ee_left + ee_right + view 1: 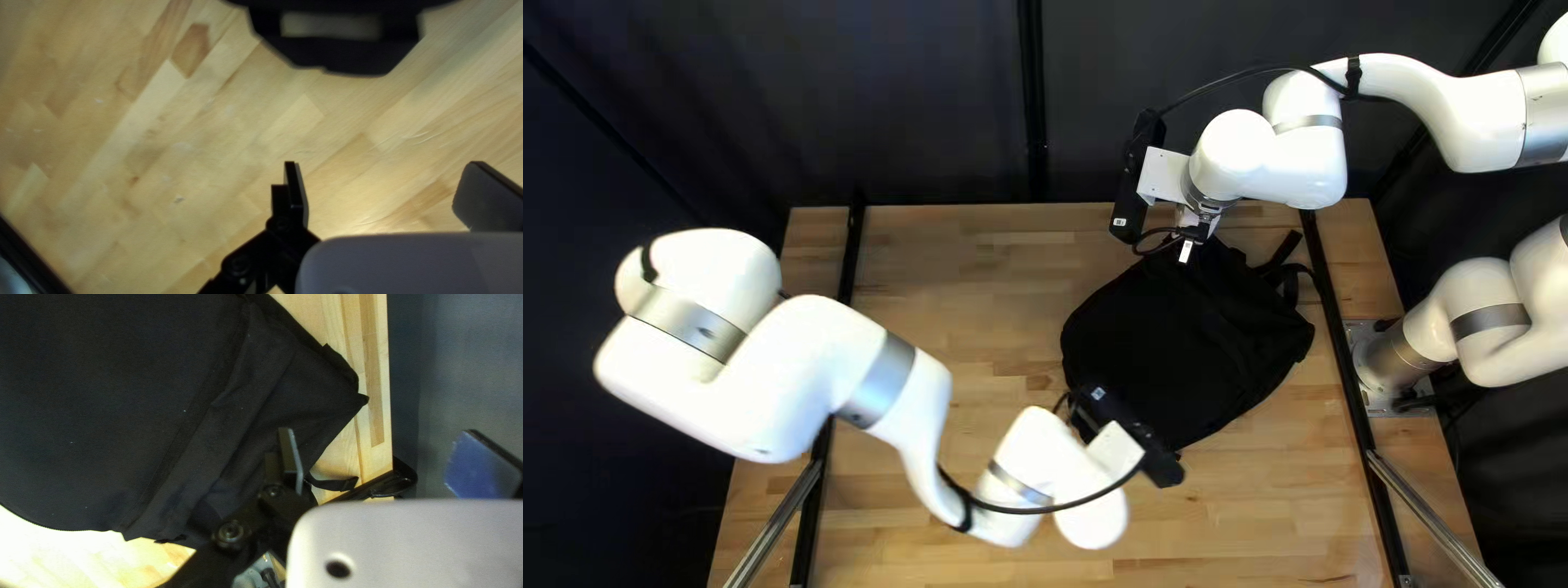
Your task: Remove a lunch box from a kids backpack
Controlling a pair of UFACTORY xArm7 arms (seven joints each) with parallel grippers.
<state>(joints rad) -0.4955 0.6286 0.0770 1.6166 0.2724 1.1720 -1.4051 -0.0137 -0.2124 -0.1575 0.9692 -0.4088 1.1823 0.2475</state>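
Note:
A black backpack (pixel 1176 338) lies on the table at the right of the top left view. My left gripper (pixel 1120 444), its fingertips hidden there, is over bare table by the backpack's near side. In the left wrist view my left gripper (pixel 384 193) is wide open, with bare wood beyond its fingers. At the backpack's far end stands my right gripper (pixel 1187 250). The right wrist view shows my right gripper (pixel 376 460) open; one finger is over the dark cloth of the backpack (pixel 125 403), the other is clear of it. No lunch box is visible.
The wooden table (pixel 958 283) has black rails along both sides. A strap (pixel 1290 272) spreads from the backpack toward the right rail (pixel 1334 316). Ahead of my left gripper is the black backpack.

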